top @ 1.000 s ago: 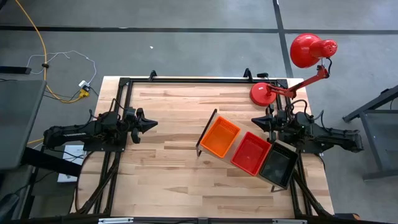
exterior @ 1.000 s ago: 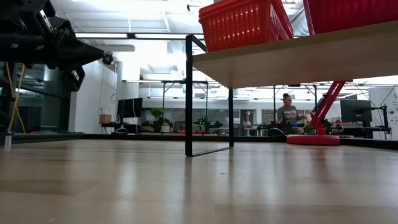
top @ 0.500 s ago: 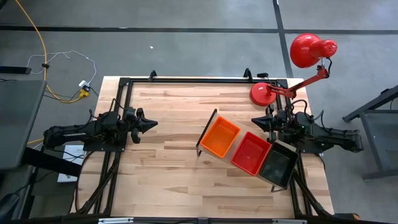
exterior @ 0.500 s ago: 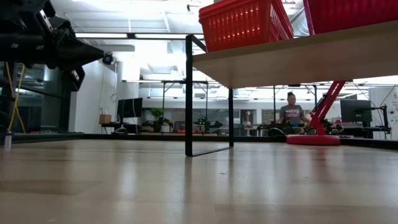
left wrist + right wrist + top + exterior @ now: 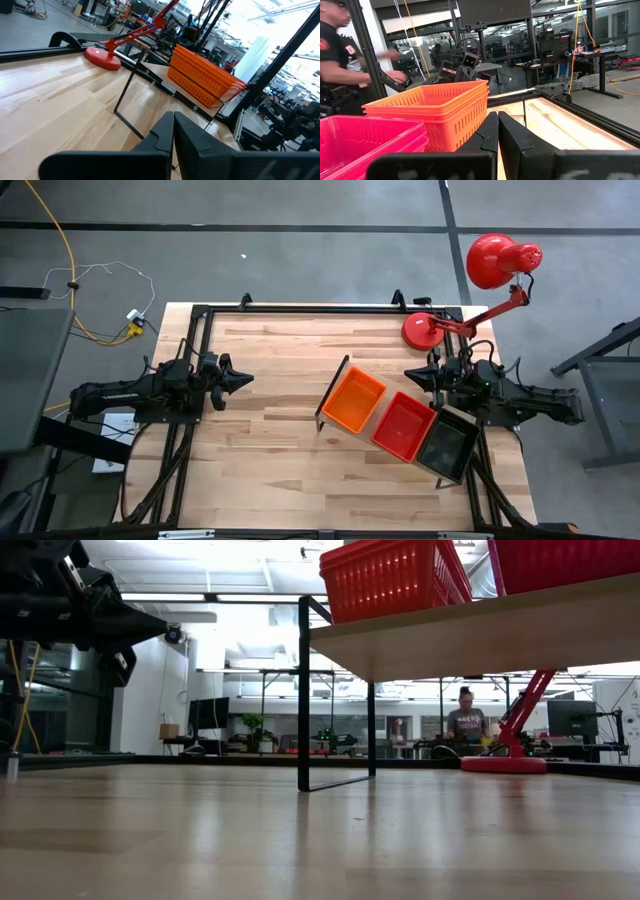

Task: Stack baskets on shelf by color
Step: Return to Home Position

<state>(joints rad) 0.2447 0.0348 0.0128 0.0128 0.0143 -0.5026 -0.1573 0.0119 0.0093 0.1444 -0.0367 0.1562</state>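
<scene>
On the pale wooden shelf point(image 5: 330, 394), which stands slantwise at the table's right half on a thin black bracket point(image 5: 303, 690), sit an orange basket stack point(image 5: 352, 401), a red basket stack point(image 5: 403, 425) and a black basket point(image 5: 446, 445) in a row. The orange stack point(image 5: 432, 117) and the red stack point(image 5: 365, 142) show in the right wrist view, the orange one point(image 5: 200, 75) also in the left wrist view. My left gripper point(image 5: 245, 378) hovers shut at the table's left side, far from the shelf. My right gripper point(image 5: 410, 375) is shut just beyond the shelf's far side.
A red desk lamp stands with its round base point(image 5: 422, 330) on the table's far right corner, close to my right arm. Bare tabletop point(image 5: 270, 440) lies between my left gripper and the shelf. A person point(image 5: 340, 55) stands beyond the table in the right wrist view.
</scene>
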